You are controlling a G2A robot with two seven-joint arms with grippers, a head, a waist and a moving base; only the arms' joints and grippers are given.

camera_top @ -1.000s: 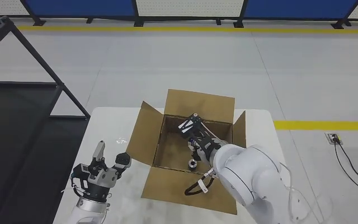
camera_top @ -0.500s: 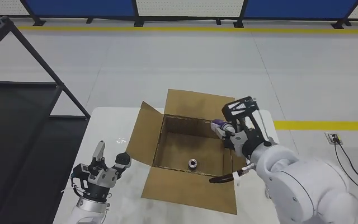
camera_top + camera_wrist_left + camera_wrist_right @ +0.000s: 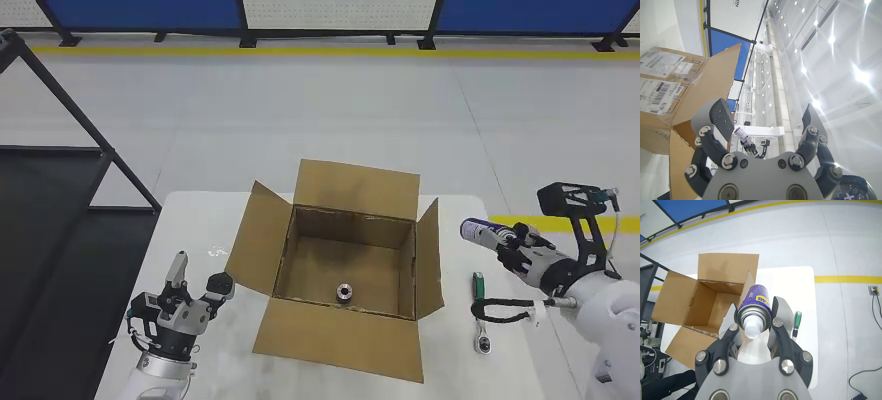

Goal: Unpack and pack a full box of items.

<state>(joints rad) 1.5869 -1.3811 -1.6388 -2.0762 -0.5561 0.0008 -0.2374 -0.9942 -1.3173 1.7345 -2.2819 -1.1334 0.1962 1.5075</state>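
Top view shows the open cardboard box (image 3: 340, 335) in the middle of the white table (image 3: 200, 225), with a small metal ring (image 3: 344, 292) on its floor. The right gripper (image 3: 507, 245) is to the right of the box, its fingers closed around a purple spray can (image 3: 477, 231). A green-handled ratchet (image 3: 477, 284) lies on the table nearby. The left gripper (image 3: 198, 277) is left of the box, fingers wide apart, holding nothing.
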